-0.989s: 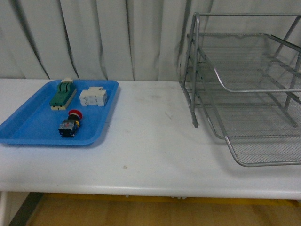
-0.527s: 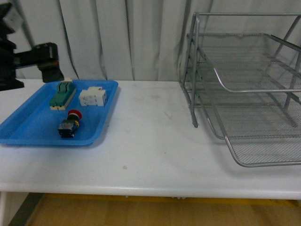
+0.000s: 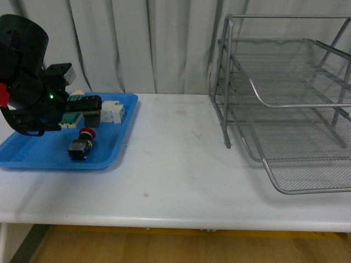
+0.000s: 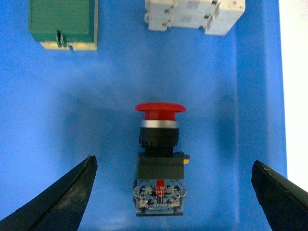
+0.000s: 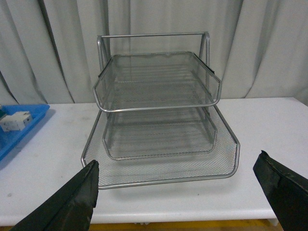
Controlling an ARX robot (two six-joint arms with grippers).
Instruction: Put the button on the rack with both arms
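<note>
Zero steps done: I hold left claw (image 4: 173,161) wide over the button (image 4: 159,161) lying in blue tray (image 3: 33,150), right claw (image 5: 175,164) also wide facing the rack (image 5: 159,82), so pick & placing remain.

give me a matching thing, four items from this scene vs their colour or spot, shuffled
Things:
1. button
2. rack
3. green switch block
4. white terminal block

Descriptions:
a. silver mesh tiers, standing on the table outside the blue tray
b. pale, in the tray's far part, on the side nearer the rack
c. red cap, lying in the tray in line with the gap between the open left fingers
d. cream edge, in the tray's far part, on the side away from the rack

Pairs: 1-c, 2-a, 3-d, 4-b
</note>
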